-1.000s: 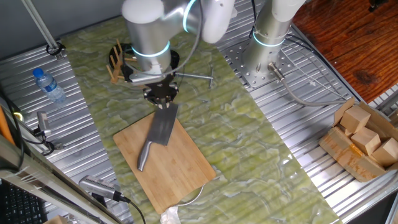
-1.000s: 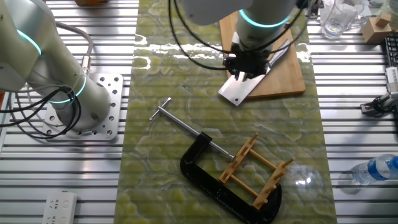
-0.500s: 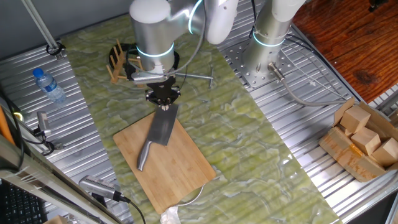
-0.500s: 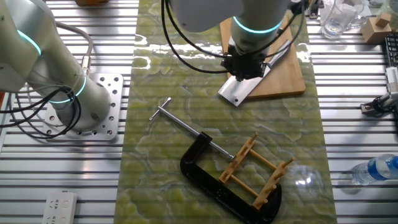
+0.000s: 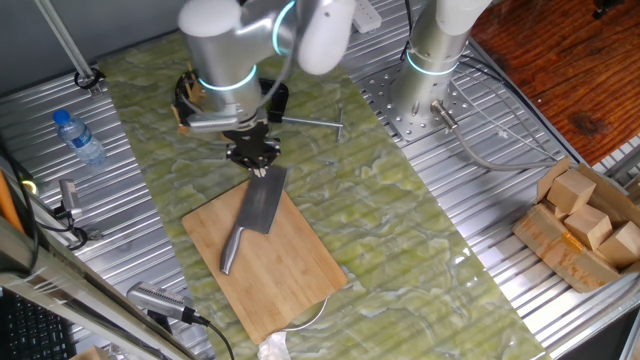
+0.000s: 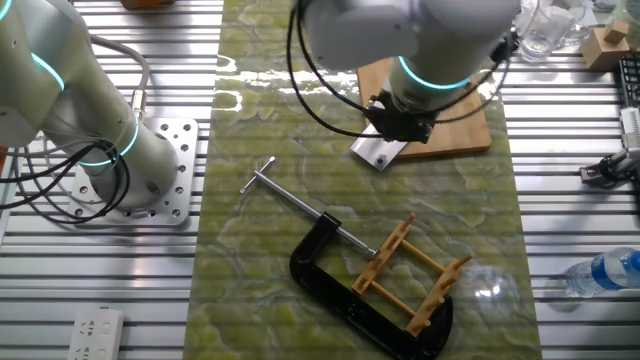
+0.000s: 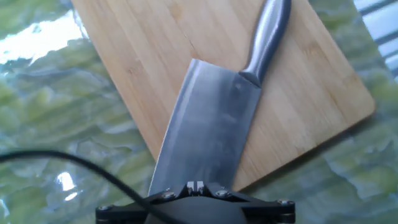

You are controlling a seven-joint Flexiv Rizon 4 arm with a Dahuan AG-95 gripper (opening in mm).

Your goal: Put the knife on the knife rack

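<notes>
The hand (image 5: pixel 252 160) points straight down over the blade tip of the knife (image 7: pixel 214 124); its fingers do not grip it. The knife lies flat on the cutting board (image 5: pixel 285 270), tip overhanging. Beyond, the knife rack (image 6: pixel 415 275) stands on the tabletop (image 6: pixel 260 290), touching a black clamp (image 6: pixel 330 275)

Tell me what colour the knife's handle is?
Shiny silver-grey, like the blade. The knife shows best in the hand view, lying on the light-brown cutting board.
</notes>
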